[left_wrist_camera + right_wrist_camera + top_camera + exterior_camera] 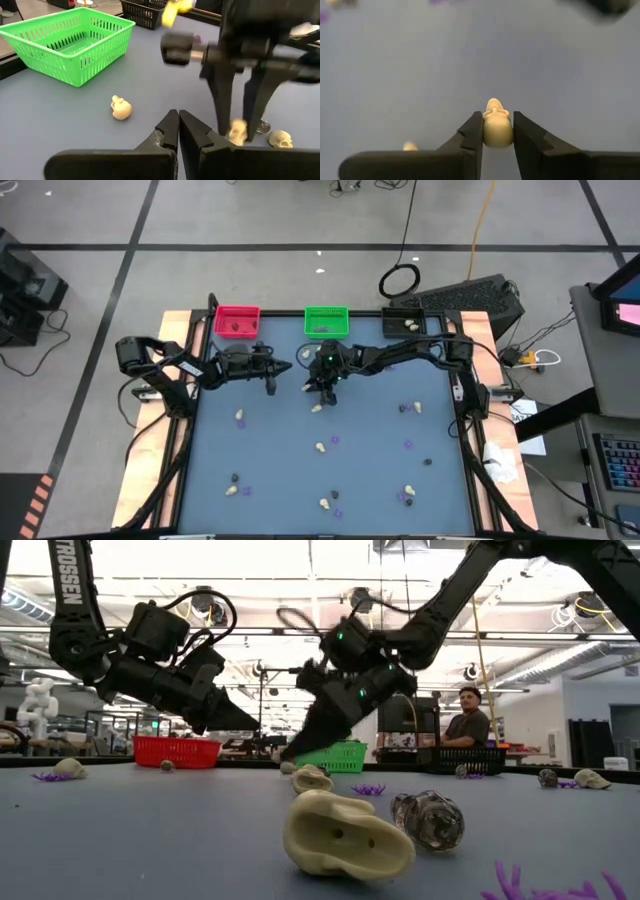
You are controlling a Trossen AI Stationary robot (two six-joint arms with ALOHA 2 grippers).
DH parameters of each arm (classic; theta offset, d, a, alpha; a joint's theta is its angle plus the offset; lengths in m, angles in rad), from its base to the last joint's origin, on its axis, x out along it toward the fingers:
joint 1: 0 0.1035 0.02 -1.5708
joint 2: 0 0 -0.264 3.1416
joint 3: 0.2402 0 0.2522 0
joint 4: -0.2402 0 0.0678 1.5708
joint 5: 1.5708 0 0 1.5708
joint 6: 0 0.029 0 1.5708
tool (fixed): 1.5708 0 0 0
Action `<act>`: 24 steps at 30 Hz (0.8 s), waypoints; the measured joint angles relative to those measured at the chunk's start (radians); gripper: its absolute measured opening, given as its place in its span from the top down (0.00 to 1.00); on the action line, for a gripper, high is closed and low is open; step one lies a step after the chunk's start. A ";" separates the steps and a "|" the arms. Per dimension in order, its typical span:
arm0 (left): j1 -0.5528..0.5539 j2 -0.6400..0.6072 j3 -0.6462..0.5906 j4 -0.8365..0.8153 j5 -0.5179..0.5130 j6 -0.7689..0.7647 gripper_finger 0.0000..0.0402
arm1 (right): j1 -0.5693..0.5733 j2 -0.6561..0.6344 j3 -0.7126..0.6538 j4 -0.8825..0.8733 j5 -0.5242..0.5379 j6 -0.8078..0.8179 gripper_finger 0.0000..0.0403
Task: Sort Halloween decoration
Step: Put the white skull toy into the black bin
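1. You are working over a blue-grey table [370,430] in a large workshop; a person [467,725] stands beyond its far edge, seen in the low view.
2. Along the table's far edge you have three bins in a row: a red bin [237,320] towards the left corner, a green bin [326,321] at the middle, and a black bin [410,323] towards the right corner.
3. Your right gripper [497,131] is clamped on a cream-white skull [496,127], its two fingers pressed to the skull's sides. It hangs just above the table, near the green bin.
4. Your left gripper [178,131] has its fingers drawn together with nothing between them. It hovers over the table in front of the red bin, beside the right gripper.
5. Another cream-white skull [121,108] lies on the table between the green bin and the left gripper.
6. The remaining decorations are scattered over the middle and near half of the table, well apart: cream skulls, dark lumps and flat purple bits. One large cream skull [345,833] lies on its side close to the near edge, with a dark lump [428,819] just beside it.
7. The red and black bins each show something small inside; what these are you cannot tell.
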 joint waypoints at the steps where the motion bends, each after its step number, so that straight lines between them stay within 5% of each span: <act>1: 0.000 0.000 0.000 0.000 0.000 0.005 0.98 | -0.001 -0.016 0.000 -0.005 0.000 0.004 0.84; 8: -0.001 0.000 0.000 -0.007 0.000 0.016 0.98 | -0.025 -0.163 -0.022 -0.067 0.030 -0.005 0.84; 16: -0.003 0.000 0.000 -0.008 0.004 0.017 0.98 | -0.155 -0.411 -0.175 -0.250 0.292 -0.027 0.84; 24: -0.006 0.000 0.000 0.009 0.004 0.017 0.98 | -0.387 -0.636 -0.347 -0.301 0.539 0.142 0.83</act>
